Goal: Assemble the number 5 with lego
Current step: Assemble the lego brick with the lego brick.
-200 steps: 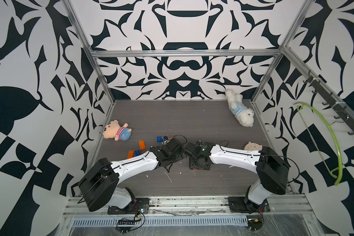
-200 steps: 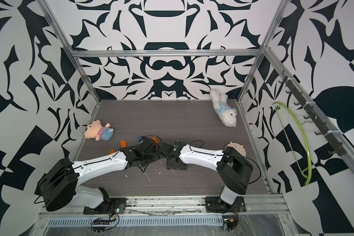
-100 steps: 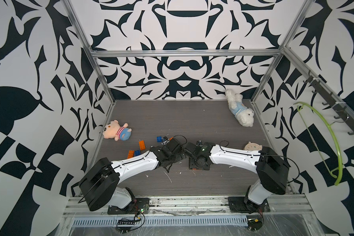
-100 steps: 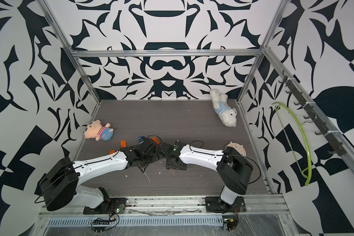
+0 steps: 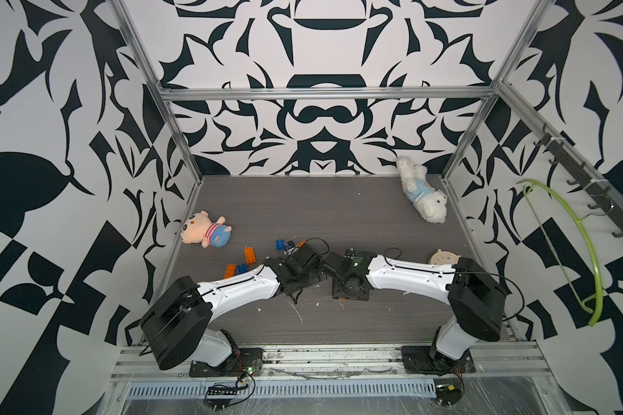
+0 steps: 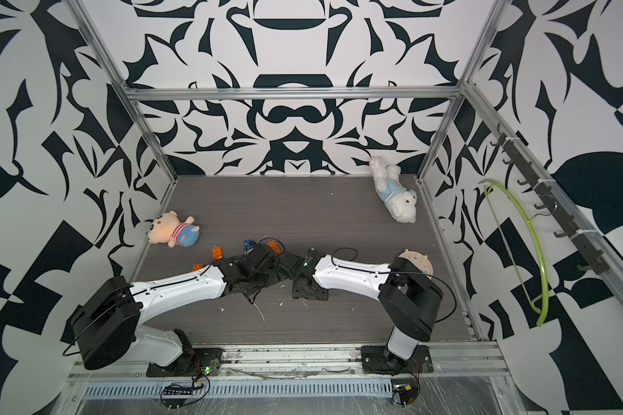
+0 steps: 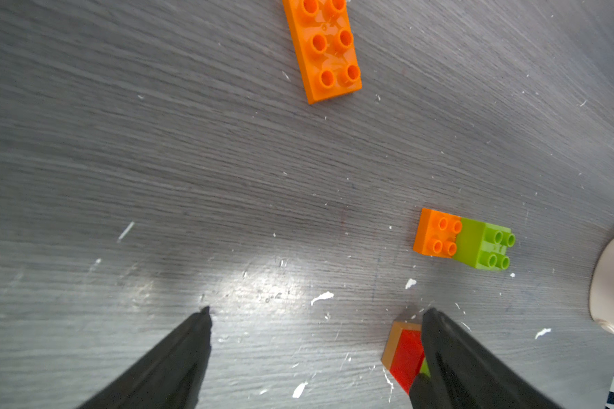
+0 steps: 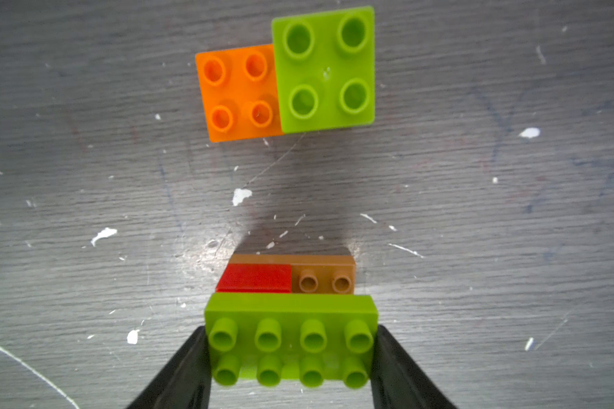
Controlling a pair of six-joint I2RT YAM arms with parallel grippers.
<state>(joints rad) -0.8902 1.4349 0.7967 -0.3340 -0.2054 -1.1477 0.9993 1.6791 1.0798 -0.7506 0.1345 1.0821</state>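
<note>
top views: high, front, looking down-back — whole table (image 5: 339, 215) | wrist views: close, downward — share orange-green brick pair (image 7: 475, 244)

A: Lime oblong (image 8: 291, 340), eight studs up, pinched at its short ends by the right gripper (image 8: 289, 329). A brown brick (image 8: 328, 281) carrying a red tile (image 8: 254, 279) lies along its long edge; contact unclear.
B: Farther out?
A: Orange square (image 8: 240, 92) touching a taller lime square (image 8: 325, 69), studs up.
B: Loose ones?
A: In a top view, an orange oblong (image 5: 250, 255) lies flat. A blue brick (image 5: 280, 244) sits near it.
</note>
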